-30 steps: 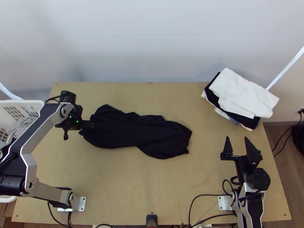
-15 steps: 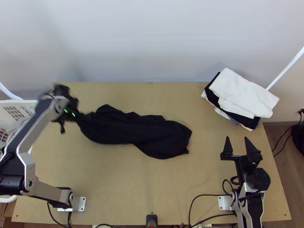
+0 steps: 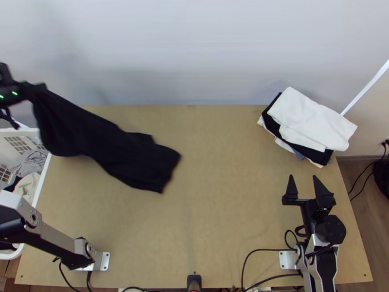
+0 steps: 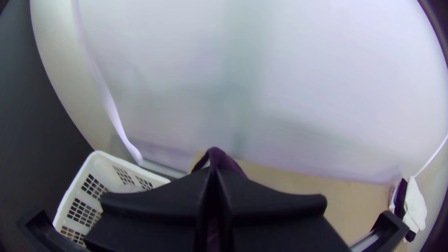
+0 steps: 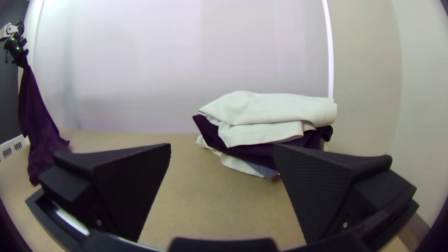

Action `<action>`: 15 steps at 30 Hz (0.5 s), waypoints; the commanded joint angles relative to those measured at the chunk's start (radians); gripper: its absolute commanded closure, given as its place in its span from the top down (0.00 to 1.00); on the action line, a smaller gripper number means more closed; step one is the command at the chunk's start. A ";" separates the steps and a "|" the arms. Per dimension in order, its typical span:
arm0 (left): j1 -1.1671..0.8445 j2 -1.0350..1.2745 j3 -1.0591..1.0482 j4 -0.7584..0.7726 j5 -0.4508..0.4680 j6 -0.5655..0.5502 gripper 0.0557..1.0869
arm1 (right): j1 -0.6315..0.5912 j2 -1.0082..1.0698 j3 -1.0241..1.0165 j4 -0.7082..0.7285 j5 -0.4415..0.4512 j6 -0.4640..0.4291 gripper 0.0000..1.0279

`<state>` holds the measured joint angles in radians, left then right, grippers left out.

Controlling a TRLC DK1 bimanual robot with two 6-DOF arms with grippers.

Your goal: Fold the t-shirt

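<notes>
T-shirt (image 3: 104,146) and wooden table (image 3: 219,233) share the left side of my workspace: the table is pale and smooth, and the dark, soft cloth slopes over its far left part. The shirt is long, unfolded into no neat shape, gathered narrow at its held end and widening into loose folds toward the middle. I cannot tell whether its lower end touches the wood.

Beside the left edge sits a white plastic basket (image 4: 105,169) with gridded walls, holding crumpled grey and off-white cloths (image 3: 30,186). On the table's far right lies a stack of folded cloths (image 3: 311,117), thick and soft-edged, white on top, with black, more white and a bit of blue beneath.

My left gripper (image 3: 38,89) is raised at the far left, its flat black fingers clenched on the gathered end of the shirt. My right gripper (image 3: 303,179) hovers over the near right, pointing toward the far side, its ridged, tapered fingers spread wide with nothing between them.
</notes>
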<state>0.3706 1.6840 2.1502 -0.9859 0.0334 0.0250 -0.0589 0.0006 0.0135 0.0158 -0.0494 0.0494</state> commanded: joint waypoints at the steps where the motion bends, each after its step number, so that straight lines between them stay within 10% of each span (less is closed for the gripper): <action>1: 0.044 -0.003 0.139 0.030 -0.006 -0.019 0.04 | 0.010 -0.002 -0.006 -0.016 0.005 0.010 0.96; 15: -0.228 -0.172 0.103 0.085 -0.006 -0.171 0.04 | 0.010 -0.002 -0.006 -0.016 0.006 0.010 0.96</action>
<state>0.2268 1.5677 2.2536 -0.8967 0.0227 -0.0757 -0.0589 0.0006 0.0135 0.0158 -0.0494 0.0494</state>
